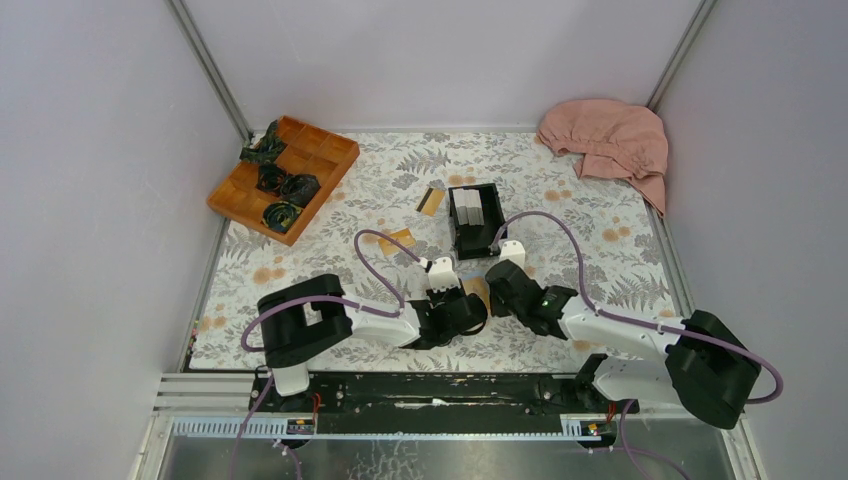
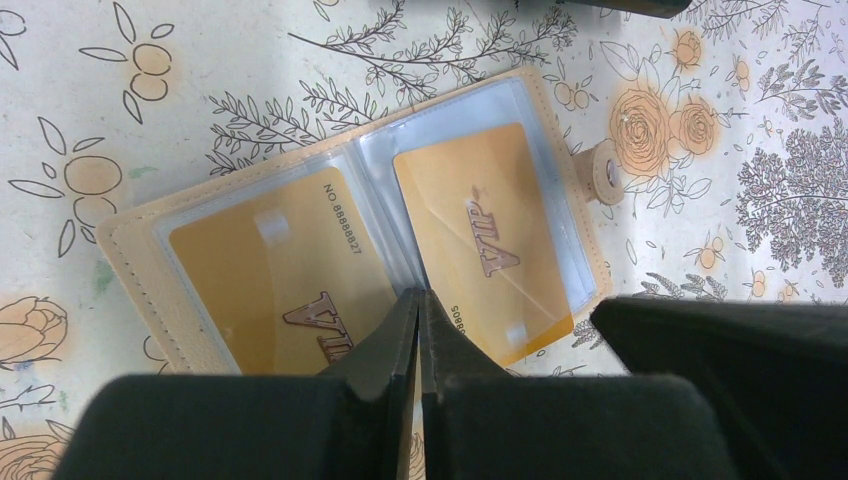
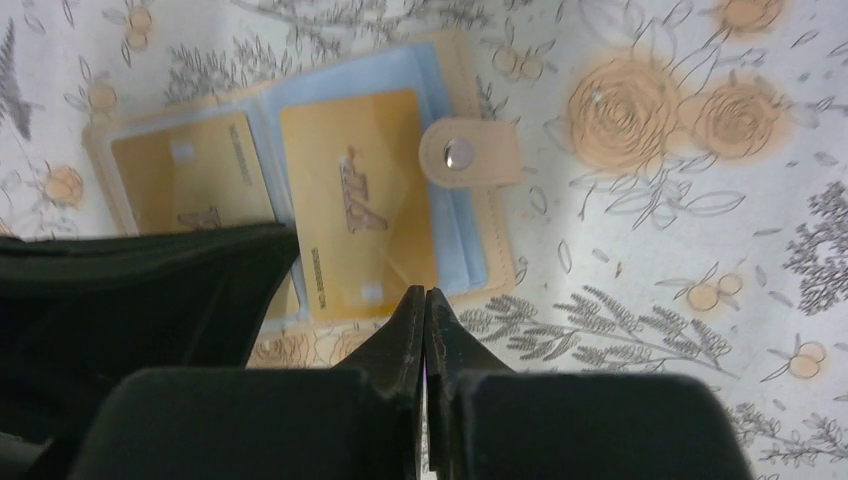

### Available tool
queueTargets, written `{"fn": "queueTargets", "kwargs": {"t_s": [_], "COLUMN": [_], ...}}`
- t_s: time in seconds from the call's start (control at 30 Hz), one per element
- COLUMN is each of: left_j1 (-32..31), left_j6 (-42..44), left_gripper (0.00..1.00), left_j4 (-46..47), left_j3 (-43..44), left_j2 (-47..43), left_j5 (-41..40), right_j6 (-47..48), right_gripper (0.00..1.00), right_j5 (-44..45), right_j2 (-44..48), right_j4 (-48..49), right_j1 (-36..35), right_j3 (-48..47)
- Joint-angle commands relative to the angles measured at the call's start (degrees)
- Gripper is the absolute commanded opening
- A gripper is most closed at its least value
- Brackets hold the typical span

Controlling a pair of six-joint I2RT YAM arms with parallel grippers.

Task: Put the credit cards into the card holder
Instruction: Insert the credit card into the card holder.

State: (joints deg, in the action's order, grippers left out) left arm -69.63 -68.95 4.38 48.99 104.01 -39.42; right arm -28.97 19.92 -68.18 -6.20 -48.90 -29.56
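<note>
Open card holder (image 2: 380, 165) lies flat on the tabletop (image 1: 600, 190), just on the near side of the black box (image 1: 474, 218). Two gold VIP credit cards (image 2: 270, 275) sit in its clear sleeves. Left tool (image 2: 420, 300) and right tool (image 3: 425, 295) are both pinched together with nothing between (tips over the holder's near edge, contact unclear). Two loose cards (image 1: 432, 201) lie just beside the box. Judgement: fetch one next. Catch it by an edge and enter the sleeve mouth shallow, with the other tool pinning the holder.
</note>
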Motion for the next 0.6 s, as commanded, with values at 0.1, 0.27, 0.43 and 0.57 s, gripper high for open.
{"fn": "queueTargets", "kwargs": {"t_s": [0.1,0.27,0.43,0.57], "left_j1": [0.6,0.6,0.6,0.6], "left_j6": [-1.3,-2.2,-2.7,-3.1], "left_gripper": [0.04,0.02,0.01,0.01], "left_j4": [0.7,1.3,1.3,1.6], "left_j3": [-1.3,-2.5,-3.4,-4.4], "left_j2": [2.5,2.6,2.6,2.3], "left_j5": [0.8,1.1,1.4,1.4], "right_j6": [-4.8,-6.1,-6.5,-6.4], "right_gripper": [0.0,0.0,0.0,0.0], "right_j5": [0.7,0.9,2.0,2.6], "right_j2": [-1.0,-2.8,-4.5,-6.4], "right_j4": [-2.1,-1.4,-0.4,0.3], "right_j1": [-4.5,-5.2,-5.2,-5.2], "right_j3": [1.7,2.2,1.4,0.2]}}
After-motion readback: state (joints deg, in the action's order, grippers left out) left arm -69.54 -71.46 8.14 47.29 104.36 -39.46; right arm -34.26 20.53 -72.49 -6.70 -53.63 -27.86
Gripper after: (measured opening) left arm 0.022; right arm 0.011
